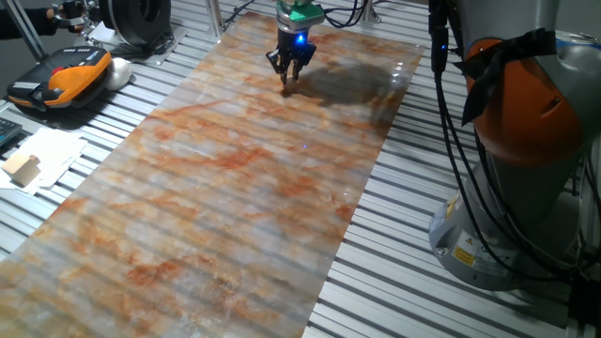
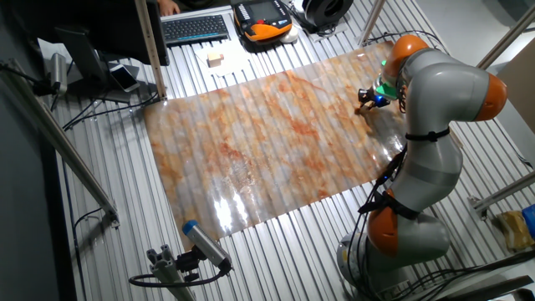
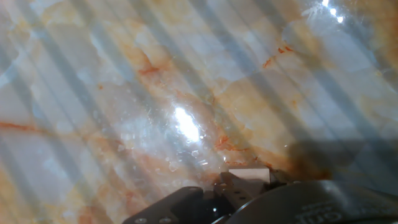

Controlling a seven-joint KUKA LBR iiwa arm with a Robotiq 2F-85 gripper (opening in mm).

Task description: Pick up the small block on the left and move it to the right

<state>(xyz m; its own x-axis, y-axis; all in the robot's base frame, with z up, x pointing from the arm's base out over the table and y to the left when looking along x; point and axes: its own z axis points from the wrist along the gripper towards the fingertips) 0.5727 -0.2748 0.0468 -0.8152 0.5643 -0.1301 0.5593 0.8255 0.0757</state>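
One end effector [image 1: 287, 79] stands over the far end of a glossy marbled sheet [image 1: 235, 188], orange-brown veins on pale grey, laid across the ribbed aluminium worktop [image 1: 413, 225]. Its two dark fingers taper downward to a close point at the sheet surface. One small block [image 1: 286, 87], light-tan wood, shows as a tiny speck at the fingertips; whether the fingers pinch it or merely flank it cannot be told.

In the hand view, a pale rectangular face of the small block [image 3: 249, 175] sits at the lower edge just above the dark metal of the end effector [image 3: 242, 199], resting on the reflective sheet.

In the other fixed view the end effector [image 2: 368, 102] sits near the sheet's far corner, beside the grey-and-orange arm [image 2: 435, 125].

Off the sheet: one larger pale wooden block [image 1: 23, 168] on white paper [image 1: 52, 155], one orange-and-black teach pendant [image 1: 66, 75], and one keyboard [image 2: 194, 28].
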